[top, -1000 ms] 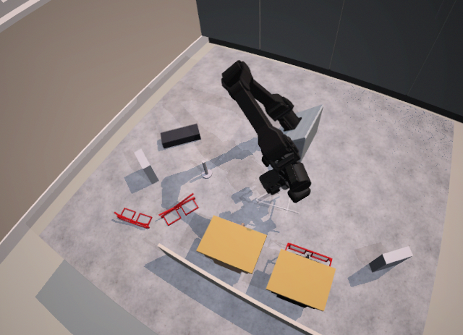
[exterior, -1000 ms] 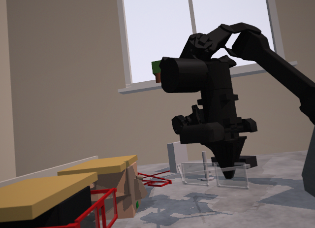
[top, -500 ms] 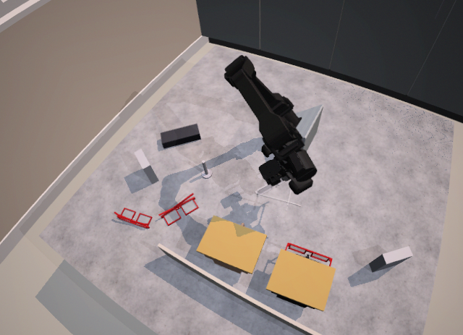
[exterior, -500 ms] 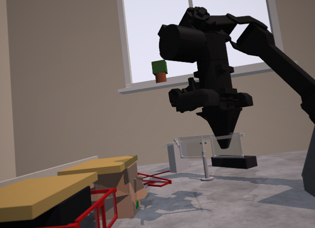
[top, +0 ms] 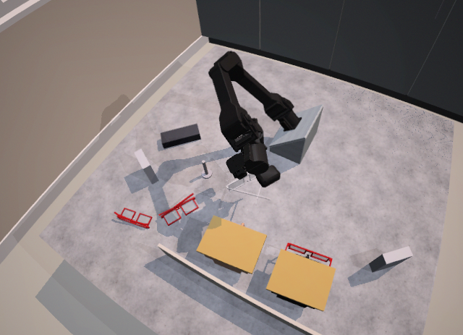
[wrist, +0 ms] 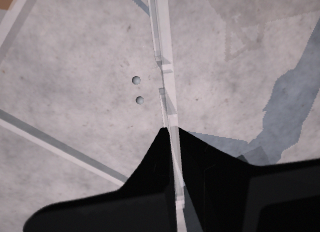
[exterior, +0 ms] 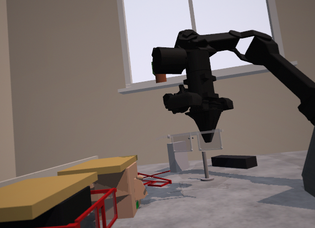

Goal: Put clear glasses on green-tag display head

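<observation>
The clear glasses [top: 236, 182] [exterior: 214, 148] [wrist: 168, 42] hang in the air, temples spread open towards the heads' side. My gripper [exterior: 207, 141] [wrist: 169, 133] is shut on their front frame, at one lens rather than at the bridge; in the top view the arm hides the fingertips. The front looks slightly tilted in the exterior view. The head with the green tag [exterior: 137, 204] has a flat yellow top [top: 231, 244] [exterior: 101, 167] and a bare face. It stands apart from the glasses. The other head's yellow top [top: 301, 279] [exterior: 46, 190] is beside it; that head wears red glasses [top: 308, 252].
A thin post [top: 205, 168] [exterior: 205, 165] stands on a round base near the glasses. Two red pairs [top: 132, 222] [top: 176, 205] lie at the left. A black block [top: 180, 136] [exterior: 234, 161], a pale block [top: 146, 166] and another pale block [top: 391, 258] stand around. A low wall [top: 224, 283] runs behind the heads.
</observation>
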Available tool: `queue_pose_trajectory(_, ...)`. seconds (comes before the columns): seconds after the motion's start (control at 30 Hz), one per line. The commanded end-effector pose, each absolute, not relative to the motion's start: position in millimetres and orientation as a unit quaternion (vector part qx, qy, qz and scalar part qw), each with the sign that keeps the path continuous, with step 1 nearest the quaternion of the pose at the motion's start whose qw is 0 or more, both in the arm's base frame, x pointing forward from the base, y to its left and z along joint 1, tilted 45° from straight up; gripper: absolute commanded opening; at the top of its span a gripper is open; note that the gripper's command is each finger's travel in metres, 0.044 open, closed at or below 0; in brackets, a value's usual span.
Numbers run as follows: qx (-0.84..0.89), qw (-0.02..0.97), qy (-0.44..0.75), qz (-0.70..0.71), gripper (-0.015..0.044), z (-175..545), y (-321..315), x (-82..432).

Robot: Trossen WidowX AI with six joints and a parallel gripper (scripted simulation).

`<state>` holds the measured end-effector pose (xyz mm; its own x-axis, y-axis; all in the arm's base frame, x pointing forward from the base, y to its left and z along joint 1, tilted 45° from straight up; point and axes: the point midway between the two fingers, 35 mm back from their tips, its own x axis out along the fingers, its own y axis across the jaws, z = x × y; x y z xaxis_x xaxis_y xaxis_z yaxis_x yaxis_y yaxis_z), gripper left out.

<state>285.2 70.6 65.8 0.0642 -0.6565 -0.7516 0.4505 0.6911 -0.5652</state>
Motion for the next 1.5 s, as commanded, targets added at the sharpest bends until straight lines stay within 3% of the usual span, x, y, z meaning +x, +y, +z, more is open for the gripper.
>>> queue_pose_trajectory(0.0,-0.091,0.726,0.566,-0.38,0.0,86.2,51.6,289.8)
queue_pose_trajectory(0.87,-0.107,0.723,0.552,-0.401,0.0,207.4,-84.7,250.0)
queue_pose_trajectory(1.47,-0.107,0.723,0.551,-0.402,0.0,181.5,-115.8,251.6)
